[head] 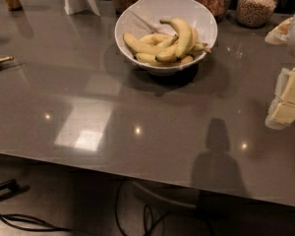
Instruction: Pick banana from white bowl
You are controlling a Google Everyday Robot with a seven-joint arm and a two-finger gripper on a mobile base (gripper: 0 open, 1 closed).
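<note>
— Where's the banana [183,33]?
— Arched over the other bananas [146,46] in the white bowl [137,14], toward the far side of the bench [137,112].
— And the tool [288,100]?
— At the right edge, over the bench, well apart from the bowl. It is wide open.

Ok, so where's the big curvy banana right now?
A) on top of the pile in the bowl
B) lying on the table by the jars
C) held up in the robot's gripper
A: the banana arches over the other bananas in the bowl, while the gripper is off at the right edge, well apart from the bowl.
</note>
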